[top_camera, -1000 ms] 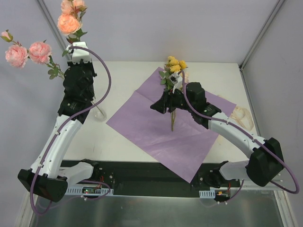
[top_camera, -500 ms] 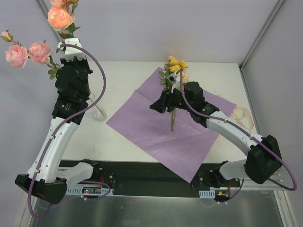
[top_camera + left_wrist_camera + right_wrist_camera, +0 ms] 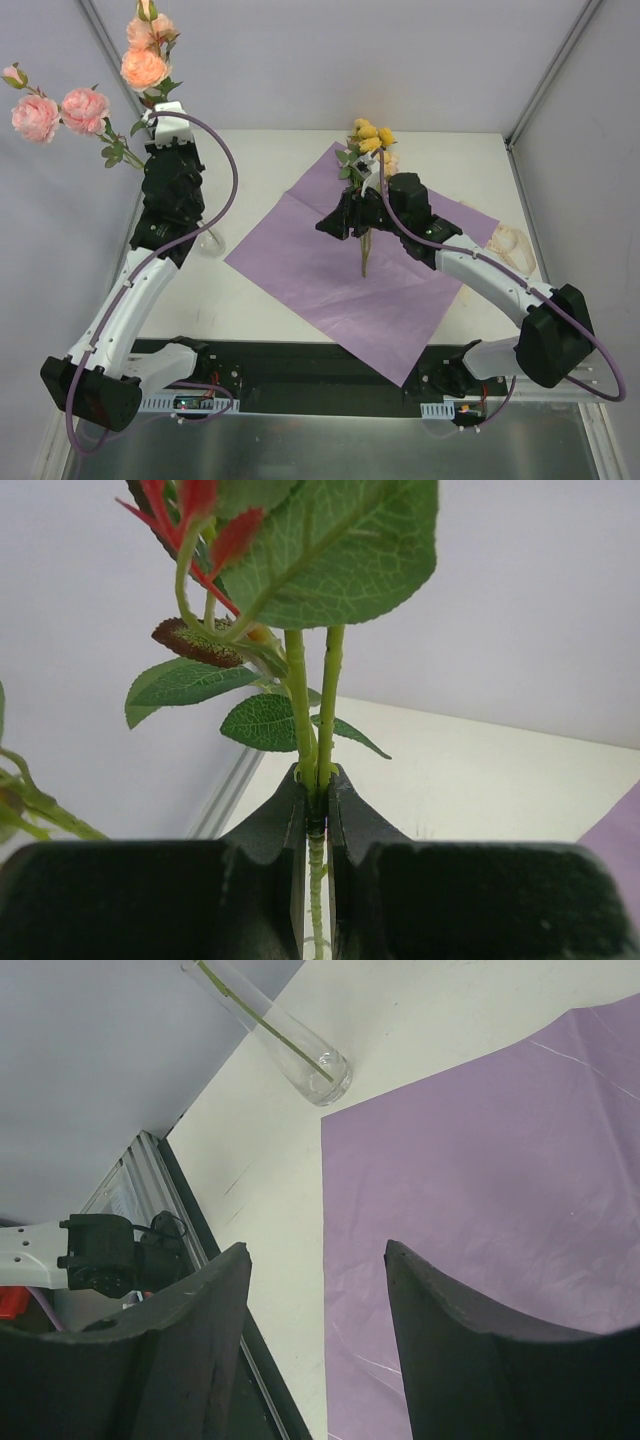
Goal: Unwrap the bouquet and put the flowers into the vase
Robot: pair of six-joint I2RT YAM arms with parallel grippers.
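Observation:
My left gripper (image 3: 316, 772) is shut on the green stem (image 3: 300, 695) of a pink-rose flower, which it holds upright. In the top view this gripper (image 3: 160, 103) is raised at the far left, with the roses (image 3: 145, 65) above it. The clear vase (image 3: 211, 241) stands beside the left arm. It holds one thin stem (image 3: 262, 1025), and more pink roses (image 3: 60, 110) show at the far left. Yellow flowers (image 3: 370, 135) lie on the flat purple paper (image 3: 300, 260). My right gripper (image 3: 315, 1250) hangs open over that paper with nothing between its fingers.
A cream ribbon (image 3: 510, 247) lies at the table's right edge. Grey walls close in the left, back and right sides. A metal frame post (image 3: 110, 45) runs up behind the left arm. The arm bases and cables sit along the near edge.
The left arm swung left with its pink roses, then came back right and slightly lower. The right arm has barely moved.

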